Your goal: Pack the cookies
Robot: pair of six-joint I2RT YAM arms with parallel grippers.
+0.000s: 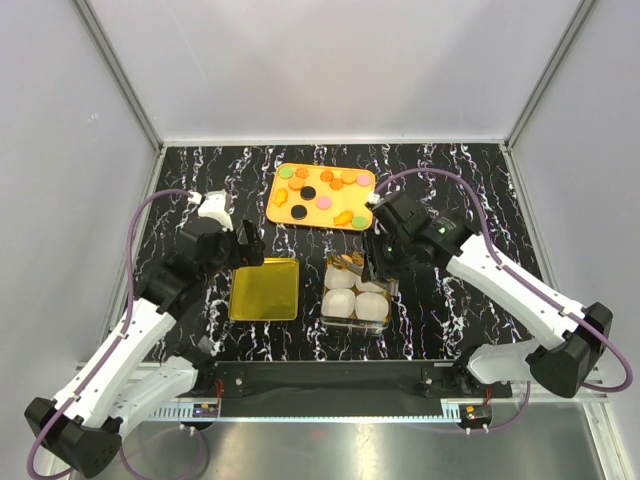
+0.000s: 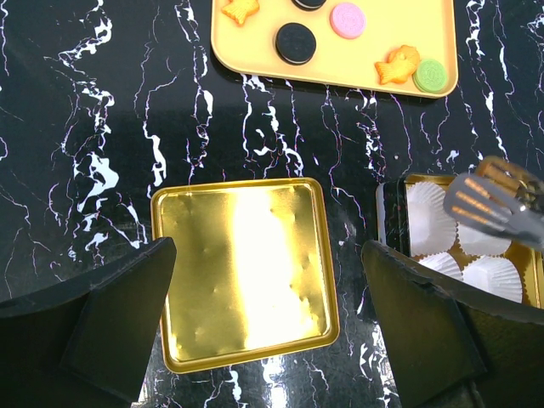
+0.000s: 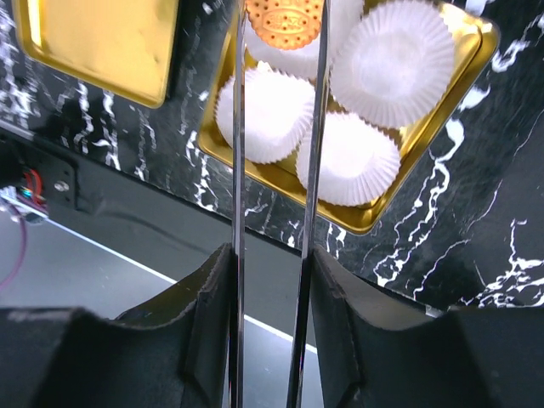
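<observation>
Several cookies (image 1: 324, 203) in orange, pink, green and black lie on an orange tray (image 1: 352, 222) at the back; the left wrist view shows a black one (image 2: 295, 42) and a pink one (image 2: 347, 19). My right gripper (image 3: 270, 263) is shut on metal tongs (image 3: 317, 127). The tongs pinch a round orange cookie (image 3: 285, 21) over a white paper cup in the gold box (image 3: 374, 223). My left gripper (image 2: 268, 255) hangs open over the gold lid (image 2: 242, 272), holding nothing.
The gold box (image 1: 392, 296) holds several white paper cups (image 3: 391, 59) and sits right of the gold lid (image 1: 265, 290) on the black marbled table (image 1: 200, 180). The tong tips (image 2: 489, 204) reach in over the box. White walls enclose the table.
</observation>
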